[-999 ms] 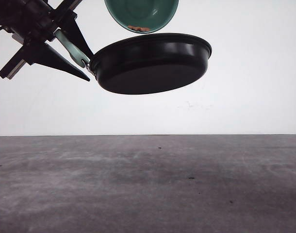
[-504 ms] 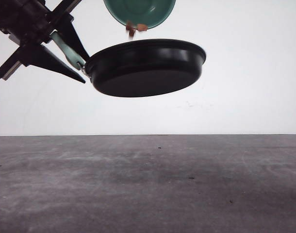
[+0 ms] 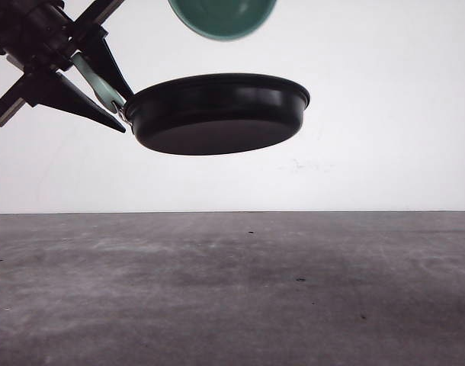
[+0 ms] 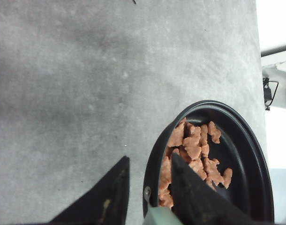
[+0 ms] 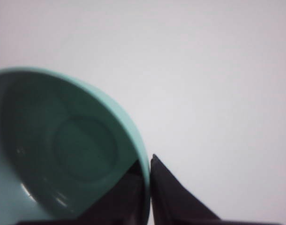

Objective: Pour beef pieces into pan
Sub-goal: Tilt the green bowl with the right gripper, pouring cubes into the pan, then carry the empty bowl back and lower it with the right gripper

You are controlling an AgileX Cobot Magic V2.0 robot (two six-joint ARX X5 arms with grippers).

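Observation:
The black pan (image 3: 217,114) hangs in the air, nearly level. My left gripper (image 3: 127,113) is shut on its mint-green handle (image 3: 103,85). In the left wrist view the beef pieces (image 4: 194,150) lie in a loose reddish-brown pile inside the pan (image 4: 248,154), on the handle side, with my left gripper (image 4: 149,157) straddling the handle (image 4: 159,216). Above the pan, the teal bowl (image 3: 221,17) is tipped at the frame's top edge. My right gripper (image 5: 146,161) is shut on the rim of the bowl (image 5: 63,150), whose inside looks bare.
The grey table (image 3: 232,290) stretches below the pan, with a white wall behind it. In the left wrist view the table (image 4: 86,93) ends at an edge past the pan, where some white equipment (image 4: 279,79) stands.
The last beef pieces dropped from the bowl's lip into the pan. The pan drifted left and slightly down and levelled out. The bowl's lip is bare now.

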